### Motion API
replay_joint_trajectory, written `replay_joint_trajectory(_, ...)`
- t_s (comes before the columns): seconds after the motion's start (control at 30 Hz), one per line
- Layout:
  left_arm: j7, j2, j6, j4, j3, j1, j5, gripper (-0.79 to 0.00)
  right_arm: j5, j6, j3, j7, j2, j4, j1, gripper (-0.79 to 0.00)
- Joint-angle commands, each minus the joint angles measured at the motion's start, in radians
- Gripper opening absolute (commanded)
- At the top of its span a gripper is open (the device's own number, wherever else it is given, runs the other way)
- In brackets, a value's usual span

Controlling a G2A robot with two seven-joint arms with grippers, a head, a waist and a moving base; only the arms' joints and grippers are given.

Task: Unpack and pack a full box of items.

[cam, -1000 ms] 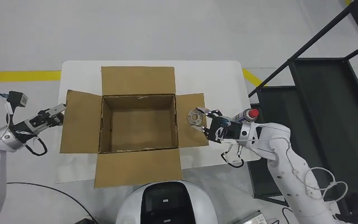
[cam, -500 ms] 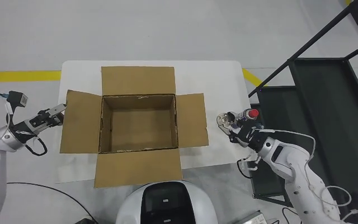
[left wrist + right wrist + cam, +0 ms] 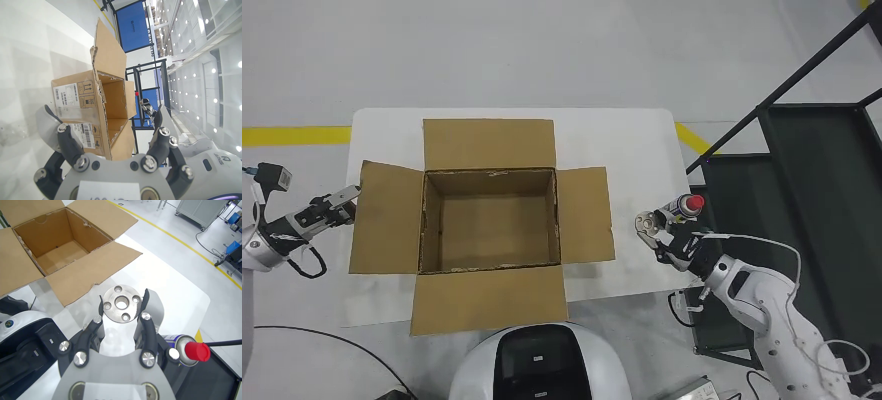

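The white table (image 3: pixel 642 140) carries a brown cardboard box (image 3: pixel 487 143), upright, mouth up, all four flaps folded out flat. My left gripper (image 3: pixel 348 201) sits at the left flap's edge, fingers apart. A silver spray can with a red cap (image 3: pixel 679 207) stands upright near the table's right edge, cap pointing up. My right gripper (image 3: pixel 122 299) is clamped on the rim of a round steel flange (image 3: pixel 111 311), flat face and bore pointing up, between the right flap and the can.
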Motion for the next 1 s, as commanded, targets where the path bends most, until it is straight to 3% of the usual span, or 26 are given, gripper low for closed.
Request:
replay_joint_trajectory(0.0,0.0,0.0,0.0,0.0,0.0,0.0,0.0,0.0,0.0,0.0,0.0,0.0,0.0,0.0,0.0,-0.785)
replay_joint_trajectory(0.13,0.0,0.0,0.0,0.0,0.0,0.0,0.0,0.0,-0.032,0.022,-0.007,0.012,0.0,-0.003,0.007,-0.785)
replay_joint_trajectory(0.33,0.0,0.0,0.0,0.0,0.0,0.0,0.0,0.0,-0.017,0.064,-0.052,0.031,-0.006,0.113,0.04,-0.785)
replay_joint_trajectory(0.97,0.0,0.0,0.0,0.0,0.0,0.0,0.0,0.0,-0.123,0.118,-0.271,-0.204,-0.035,0.583,0.201,-0.785)
